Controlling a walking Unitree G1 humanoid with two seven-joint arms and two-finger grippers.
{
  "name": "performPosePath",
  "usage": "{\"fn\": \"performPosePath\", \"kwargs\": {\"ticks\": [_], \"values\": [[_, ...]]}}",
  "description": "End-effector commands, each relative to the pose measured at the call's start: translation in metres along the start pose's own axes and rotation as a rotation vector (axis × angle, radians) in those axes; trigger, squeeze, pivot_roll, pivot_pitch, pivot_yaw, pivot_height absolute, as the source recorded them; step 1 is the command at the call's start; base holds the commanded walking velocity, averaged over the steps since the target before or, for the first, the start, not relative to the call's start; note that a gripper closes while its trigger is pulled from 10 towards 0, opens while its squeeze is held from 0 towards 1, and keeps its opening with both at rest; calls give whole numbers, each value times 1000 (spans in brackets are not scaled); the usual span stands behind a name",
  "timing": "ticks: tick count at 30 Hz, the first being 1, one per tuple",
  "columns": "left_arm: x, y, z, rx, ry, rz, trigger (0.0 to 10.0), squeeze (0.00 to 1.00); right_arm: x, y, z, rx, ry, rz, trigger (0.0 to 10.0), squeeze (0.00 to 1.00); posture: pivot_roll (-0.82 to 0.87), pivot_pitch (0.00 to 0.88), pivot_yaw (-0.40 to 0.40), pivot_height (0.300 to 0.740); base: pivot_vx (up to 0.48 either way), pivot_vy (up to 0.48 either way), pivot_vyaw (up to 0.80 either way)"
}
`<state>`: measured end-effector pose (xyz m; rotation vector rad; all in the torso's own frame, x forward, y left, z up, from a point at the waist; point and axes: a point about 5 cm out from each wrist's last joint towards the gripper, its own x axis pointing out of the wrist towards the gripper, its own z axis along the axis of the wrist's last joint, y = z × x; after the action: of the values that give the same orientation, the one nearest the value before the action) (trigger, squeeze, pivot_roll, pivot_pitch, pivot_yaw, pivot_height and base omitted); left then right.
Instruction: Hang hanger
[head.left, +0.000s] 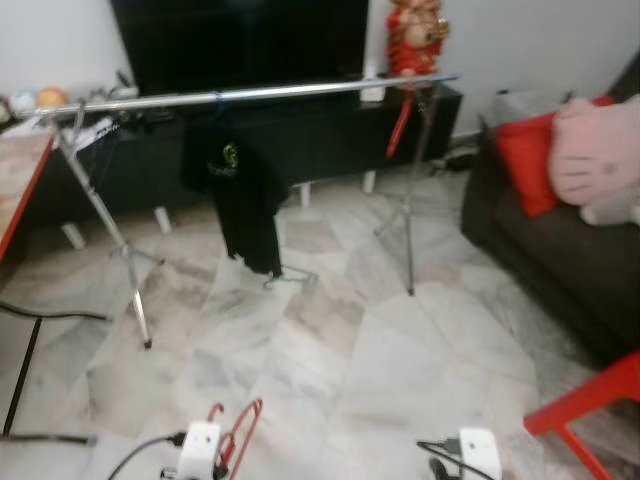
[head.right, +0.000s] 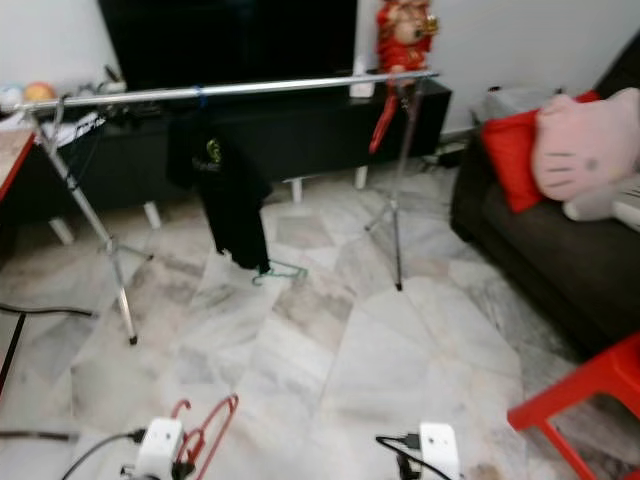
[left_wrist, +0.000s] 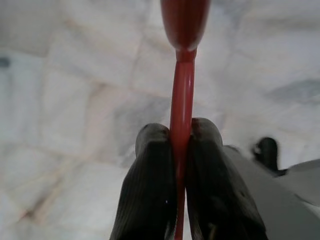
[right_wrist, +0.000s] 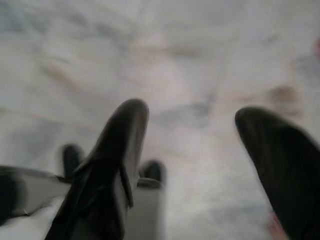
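Across the head views, item one: a chrome garment rail (head.left: 250, 94) on two tripod stands, spanning the room in front of a dark TV cabinet (head.left: 300, 140), well ahead of me over marble floor (head.left: 380, 360). A black T-shirt (head.left: 238, 190) already hangs from the rail left of centre; a green hanger (head.left: 290, 279) lies on the floor just under its hem. Bare rail to the right of the shirt looks to me the likeliest place to hang mine. A dark sofa (head.right: 540, 240) with a red cushion (head.right: 512, 148) and a pink plush (head.right: 585, 145) sits to the right; a red chair (head.right: 590, 395) is at the near right. Low at the frame edge, my left gripper (head.left: 222, 450) carries the red hanger (head.left: 240, 425), hook end raised, I judge so it can be lifted onto the rail once I am closer. Left wrist view: both black fingers (left_wrist: 150, 185) are clenched on the hanger's thin red bar, which runs straight out between them, a firm pinch for carrying. Right wrist view: my right gripper (right_wrist: 192, 165) is spread wide over bare floor, holding nothing, idle at my side.
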<state>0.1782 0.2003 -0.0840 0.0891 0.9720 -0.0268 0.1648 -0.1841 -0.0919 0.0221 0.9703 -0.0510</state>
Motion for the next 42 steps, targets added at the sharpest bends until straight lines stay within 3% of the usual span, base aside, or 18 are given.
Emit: {"fn": "performPosePath", "kwargs": {"ticks": [1,29,42], "values": [[1,-6,4,27,-3,-16,10000,0,-2,-11,-4,1,14,-27,10000,0,-51,0,-22,740,330,0,0],[2,-5,6,13,-13,-10,10000,0,-1,-10,-3,2,15,-27,10000,0,-44,0,-25,740,333,0,0],[2,-7,6,2,-11,-7,10000,0,-1,-12,0,-49,13,-30,10000,0,-46,0,-33,740,334,0,128]]}}
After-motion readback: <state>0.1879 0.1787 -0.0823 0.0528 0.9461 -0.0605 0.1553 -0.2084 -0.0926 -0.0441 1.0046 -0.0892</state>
